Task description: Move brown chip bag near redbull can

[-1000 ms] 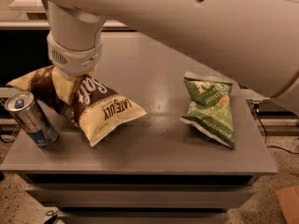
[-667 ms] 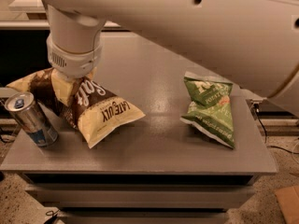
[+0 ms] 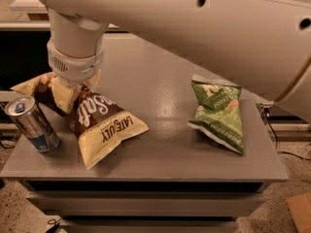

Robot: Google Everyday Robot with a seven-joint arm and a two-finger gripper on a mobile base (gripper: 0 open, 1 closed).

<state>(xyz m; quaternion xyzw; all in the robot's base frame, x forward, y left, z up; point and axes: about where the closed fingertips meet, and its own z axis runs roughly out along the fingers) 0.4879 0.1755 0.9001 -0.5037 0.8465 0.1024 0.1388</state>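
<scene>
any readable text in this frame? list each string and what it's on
"LATE JULY": on the cream-yellow end of the brown chip bag.
"Salt": white script on the same bag's dark middle; anything before it is hidden.
Green chip bag: lettering too blurred to read.
Redbull can: nothing legible.
Claw: down on the brown bag's upper left part, no text seen on it.

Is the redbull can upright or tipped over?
Upright: the redbull can stands on its base, tab up. The end effector is on the brown chip bag.
</scene>
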